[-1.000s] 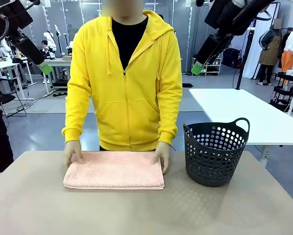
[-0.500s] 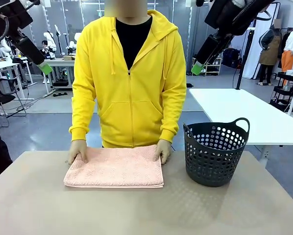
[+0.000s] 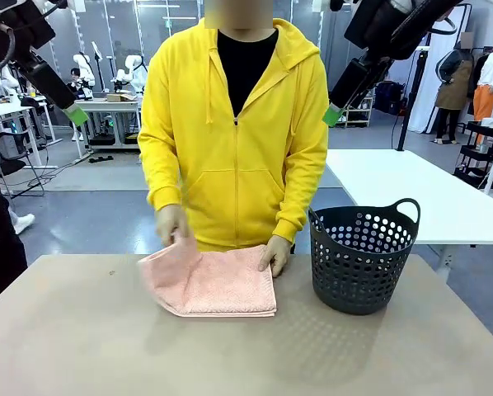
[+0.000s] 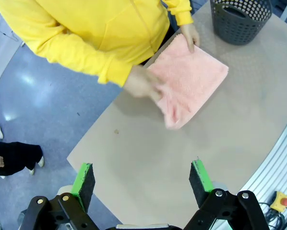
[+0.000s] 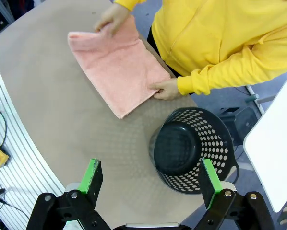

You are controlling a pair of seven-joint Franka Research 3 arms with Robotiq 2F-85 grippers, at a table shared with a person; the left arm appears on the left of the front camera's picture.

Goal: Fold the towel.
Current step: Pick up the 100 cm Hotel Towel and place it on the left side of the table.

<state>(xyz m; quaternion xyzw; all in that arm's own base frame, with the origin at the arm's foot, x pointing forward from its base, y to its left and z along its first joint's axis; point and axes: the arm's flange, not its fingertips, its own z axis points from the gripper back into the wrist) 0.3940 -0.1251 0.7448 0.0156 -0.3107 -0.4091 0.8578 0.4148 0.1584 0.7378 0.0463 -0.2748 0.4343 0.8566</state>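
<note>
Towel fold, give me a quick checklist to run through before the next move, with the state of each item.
1. Towel lies on the table: ok.
2. Fold finished: not ok; the person's hand is lifting one end over.
3. Other hand pins the end nearer the basket: ok.
4. Left gripper open, high above the table: ok.
5. Right gripper open, above the basket: ok.
6. Basket free of cloth: ok.
</note>
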